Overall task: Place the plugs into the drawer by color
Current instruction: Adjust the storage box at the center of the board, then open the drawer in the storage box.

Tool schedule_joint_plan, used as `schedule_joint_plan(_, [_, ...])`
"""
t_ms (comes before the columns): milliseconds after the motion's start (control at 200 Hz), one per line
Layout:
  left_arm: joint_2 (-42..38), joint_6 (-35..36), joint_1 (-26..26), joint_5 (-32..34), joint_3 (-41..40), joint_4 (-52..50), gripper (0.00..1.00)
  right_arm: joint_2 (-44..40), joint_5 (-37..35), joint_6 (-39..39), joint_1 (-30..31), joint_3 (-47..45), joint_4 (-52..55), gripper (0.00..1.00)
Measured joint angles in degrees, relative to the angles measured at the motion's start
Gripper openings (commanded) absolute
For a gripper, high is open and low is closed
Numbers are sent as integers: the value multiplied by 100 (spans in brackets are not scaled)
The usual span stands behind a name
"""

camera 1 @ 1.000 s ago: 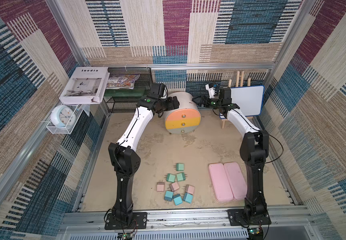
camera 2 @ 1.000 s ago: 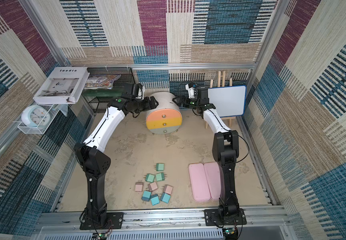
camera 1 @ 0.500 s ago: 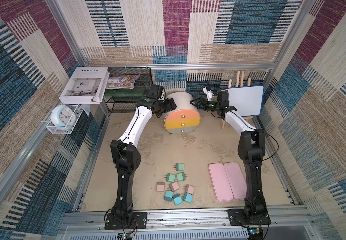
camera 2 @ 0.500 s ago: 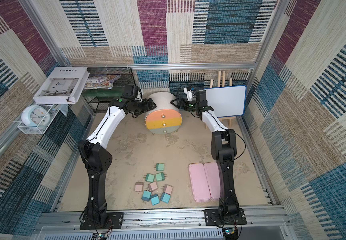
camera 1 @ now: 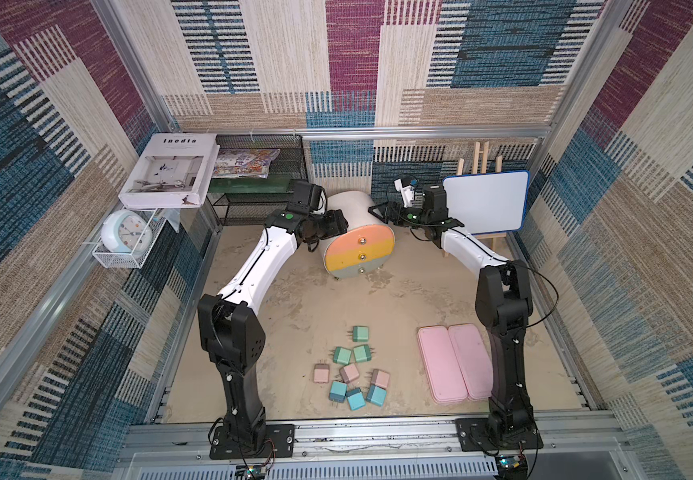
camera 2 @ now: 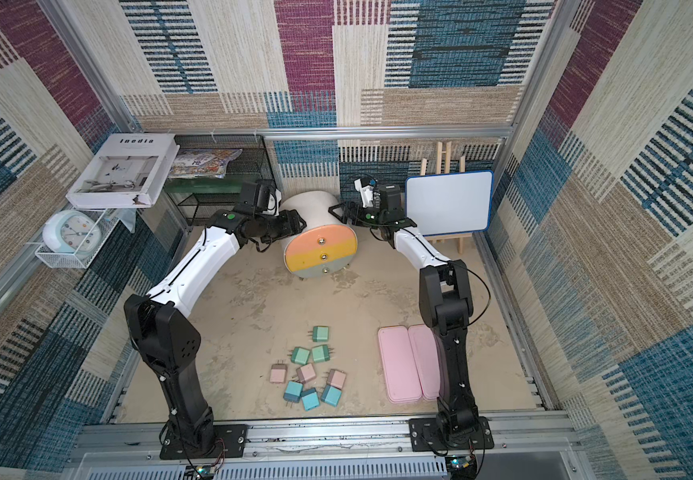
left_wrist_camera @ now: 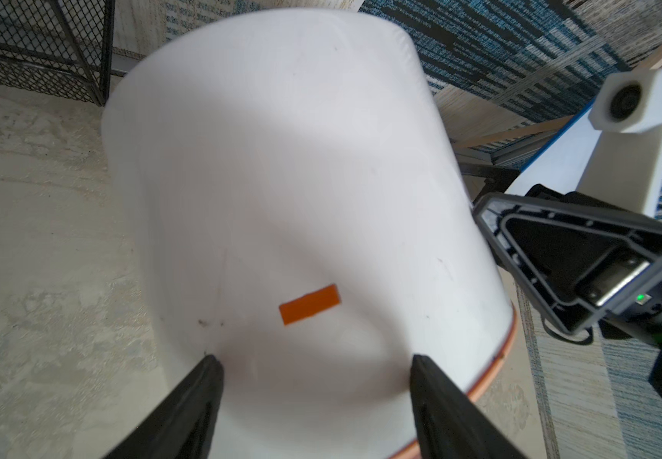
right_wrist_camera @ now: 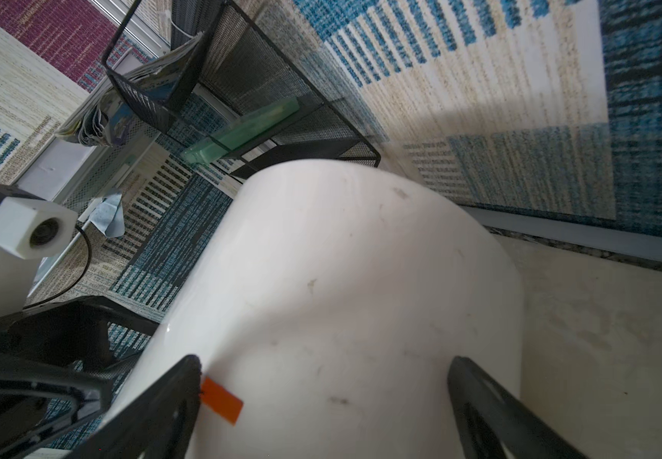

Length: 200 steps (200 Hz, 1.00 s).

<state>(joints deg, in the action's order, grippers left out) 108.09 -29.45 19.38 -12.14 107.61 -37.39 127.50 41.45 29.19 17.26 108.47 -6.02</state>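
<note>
Both arms closed on the drawer cabinet [camera 1: 359, 249] at 12 o'clock: left claw [camera 1: 336, 222] half-spread at 9, right claw [camera 1: 380, 212] spread wide at 3, empty. I judge they're bracing it.

We record the drawer [right_wrist_camera: 341, 298] as a white curved wall filling the centre, lightly scuffed, bearing an orange tag [right_wrist_camera: 221, 400]. The right gripper [right_wrist_camera: 325, 361] stands with jaws spread wide against that wall, one fingertip at the tag. Beyond, a black mesh rack [right_wrist_camera: 266, 79] carries a green slab [right_wrist_camera: 242, 131].

White drum drawer [camera 1: 345, 253] stands at the back, fronts shut; nine pastel plugs [camera 1: 350, 372] cluster near the front
</note>
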Motion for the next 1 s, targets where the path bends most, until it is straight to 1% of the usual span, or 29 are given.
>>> schedule_joint_plan(145, [-549, 55, 66, 26, -743, 223, 77, -164, -120, -212, 177, -195, -61, 100])
schedule_joint_plan(250, [-772, 122, 74, 63, -970, 229, 78, -232, -162, -389, 238, -188, 105, 100])
schedule_joint_plan(331, [-826, 181, 76, 46, -935, 111, 78, -243, -205, -636, 232, 11, 457, 100])
schedule_joint_plan(416, [-828, 278, 76, 85, -730, -28, 79, -308, -415, -986, 160, 269, 966, 98])
schedule_joint_plan(506, [-831, 424, 63, 210, -452, -155, 79, -527, -942, -1438, 42, 507, 1421, 96])
schedule_joint_plan(571, [-839, 501, 42, 302, -332, -210, 80, -907, -1436, -1816, -9, 417, 1510, 93])
schedule_joint_plan(616, [-841, 560, 15, 350, -299, -238, 80, -1261, -1700, -2013, 9, 131, 1392, 91])
schedule_joint_plan(671, [-835, 592, -31, 378, -275, -302, 80, -1757, -1943, -2225, 66, -476, 1062, 88])
schedule_joint_plan(796, [-726, 680, -125, 481, -195, -448, 79, -2719, -2594, -2542, 376, -2282, 20, 80])
schedule_joint_plan(886, [-647, 713, -153, 487, -210, -505, 78, -3091, -2872, -2719, 787, -3440, -758, 76])
schedule_joint_plan(1002, [-595, 741, -151, 459, -264, -570, 78, -3250, -3200, -2896, 1255, -4430, -1770, 71])
